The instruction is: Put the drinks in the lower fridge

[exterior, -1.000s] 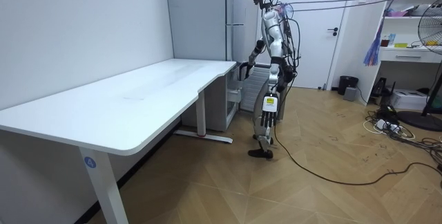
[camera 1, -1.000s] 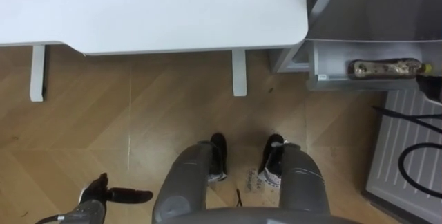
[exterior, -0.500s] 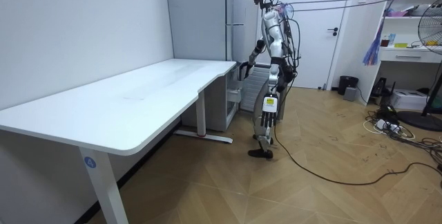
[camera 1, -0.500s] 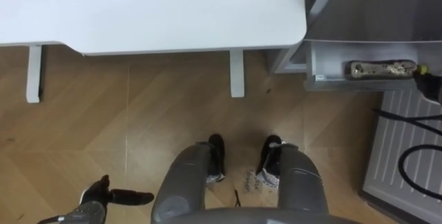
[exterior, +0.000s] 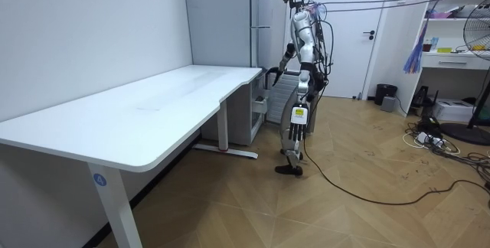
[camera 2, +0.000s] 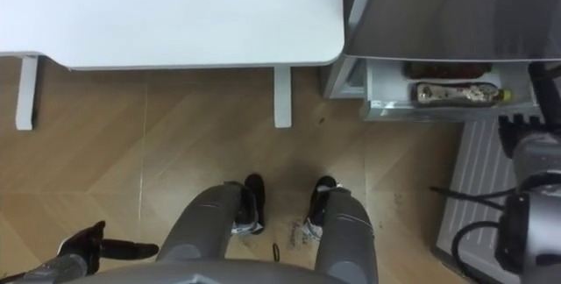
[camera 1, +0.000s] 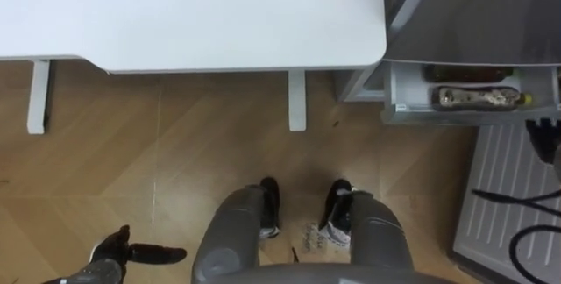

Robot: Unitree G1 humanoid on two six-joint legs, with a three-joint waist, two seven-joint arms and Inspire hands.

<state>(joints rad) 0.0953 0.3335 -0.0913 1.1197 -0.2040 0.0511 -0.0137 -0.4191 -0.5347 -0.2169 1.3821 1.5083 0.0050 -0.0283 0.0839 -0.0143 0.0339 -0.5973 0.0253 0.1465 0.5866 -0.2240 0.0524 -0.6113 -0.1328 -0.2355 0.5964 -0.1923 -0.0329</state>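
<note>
Wood flooring [camera 1: 105,170] is spreading under the robot's feet, with a white bench [camera 1: 193,12] lying at 12 o'clock and the grey fridge [camera 1: 473,3] standing at 1 to 2 o'clock, just beside the bench's end. Low on the fridge a white compartment [camera 1: 421,111] is sitting open toward the robot. Two drinks are lying on their sides in it, a pale bottle [camera 1: 478,97] in front and a darker bottle [camera 1: 469,74] behind, so they are probably resting where the task wants them. The left hand [camera 1: 114,251] is hanging idle at 7 o'clock, fingers loosely apart and gripping nothing. The right hand [exterior: 269,75] is reaching toward that compartment, perhaps to close it up, with its fingers wide open. A white ribbed panel [camera 1: 508,188] at 4 o'clock is running off the edge, and I cannot tell whether it is the door's inside.
</note>
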